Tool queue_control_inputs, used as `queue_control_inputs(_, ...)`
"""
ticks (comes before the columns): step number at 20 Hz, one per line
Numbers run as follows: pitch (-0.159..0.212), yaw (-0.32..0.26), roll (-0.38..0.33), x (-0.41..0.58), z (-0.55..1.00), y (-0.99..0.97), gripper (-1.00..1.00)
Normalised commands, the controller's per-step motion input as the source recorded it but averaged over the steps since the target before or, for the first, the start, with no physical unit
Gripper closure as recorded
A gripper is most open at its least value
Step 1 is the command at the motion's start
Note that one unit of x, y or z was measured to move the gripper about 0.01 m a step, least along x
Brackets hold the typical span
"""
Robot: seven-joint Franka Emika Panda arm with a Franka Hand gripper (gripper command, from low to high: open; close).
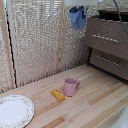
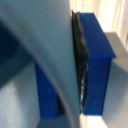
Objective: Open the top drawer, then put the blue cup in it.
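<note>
Gripper (image 1: 78, 11) was at the top edge of the exterior view, mostly cropped, with the blue cup (image 1: 78, 18) hanging from it in the air, up beside the cabinet's upper corner on the exterior view's left side of it. Wrist view: a finger (image 2: 47, 60) was pressed flat against a blue wall of the cup (image 2: 95, 65), with a dark pad strip between them, so the gripper was clamped on the cup wall. The cup was tilted in the exterior view, not upright.

Top drawer (image 1: 106, 37) front stood pulled out from the cabinet (image 1: 88, 48), silver bar handle (image 1: 105, 38) visible. The lower drawer (image 1: 109, 61) sat under it.

Judgement on the step: carry and place. Doing it well would mean approaching from above the opening, clearing the drawer front edge, levelling the cup, lowering until supported, then releasing. Main risk: clipping the cabinet corner, as the cup hung just beside it.

On the wooden tabletop (image 1: 100, 102): pink mug (image 1: 71, 86), small orange block (image 1: 58, 95) just beside it, patterned plate (image 1: 14, 111) well apart.

No brands, labels or readable writing in either view.
</note>
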Motion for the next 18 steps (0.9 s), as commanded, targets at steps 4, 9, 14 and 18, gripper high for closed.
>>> queue_control_inputs(4, 0.044, -0.171, -0.054, 0.484, 0.98, -0.38, 1.00)
queue_control_inputs(9, 0.033, -0.089, 0.025, 0.295, 1.00, -0.79, 1.00)
queue_control_inputs(14, 0.000, -0.005, 0.094, 0.047, 0.92, -1.00, 1.00)
queue_control_inputs(18, 0.001, 0.000, 0.119, -0.004, 0.80, -0.98, 1.00)
